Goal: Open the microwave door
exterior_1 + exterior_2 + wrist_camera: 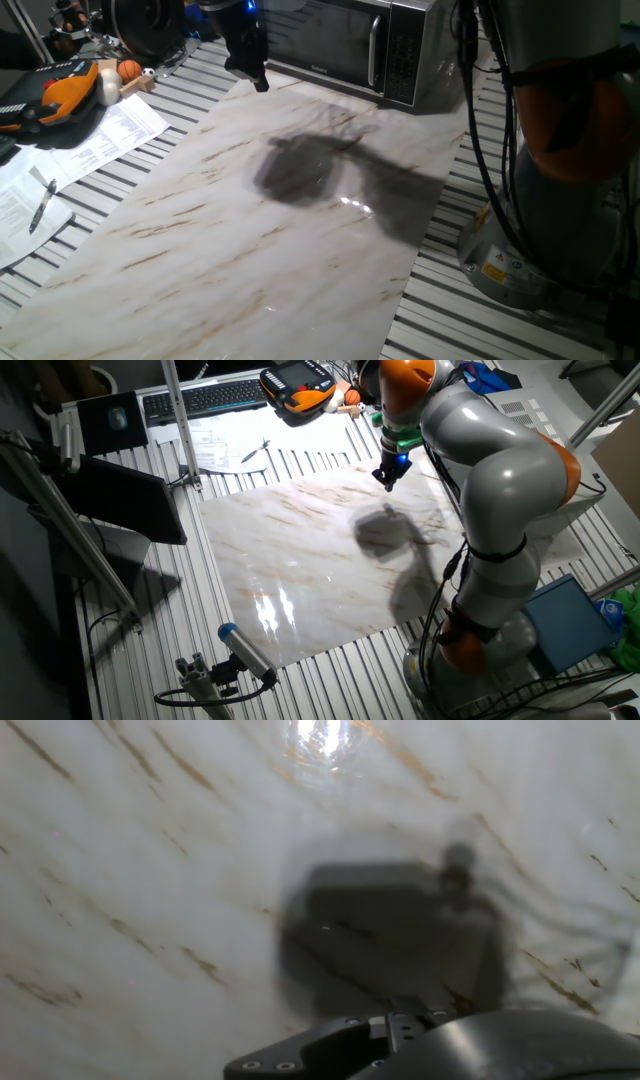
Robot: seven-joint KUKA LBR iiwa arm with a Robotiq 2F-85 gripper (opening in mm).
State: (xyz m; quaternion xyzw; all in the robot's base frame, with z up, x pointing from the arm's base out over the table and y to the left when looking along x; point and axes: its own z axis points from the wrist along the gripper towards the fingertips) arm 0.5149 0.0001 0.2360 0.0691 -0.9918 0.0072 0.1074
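— One arm [490, 470], grey with orange joints, is the biggest thing here. What lies under it?

— A marble-patterned slab [250, 250] laid over a ribbed metal table [520, 320].

— And the microwave [350, 45]?

— At the far edge of the slab in one fixed view, silver, front turned toward the slab. The microwave door [320, 40] sits flush with the frame, its vertical handle [374, 50] just beside the dark keypad [402, 55].

— Where is the gripper [255, 75]?

— Hanging above the slab's far end, near the door's front, touching nothing.

— Released or clenched?

— Clenched, though the fingers are dark and blurred, and the hand view shows only its housing and shadow.

— Anything smaller?

— Papers [100, 140], a pen [42, 203], and an orange ball [130, 69] on the table's left side.
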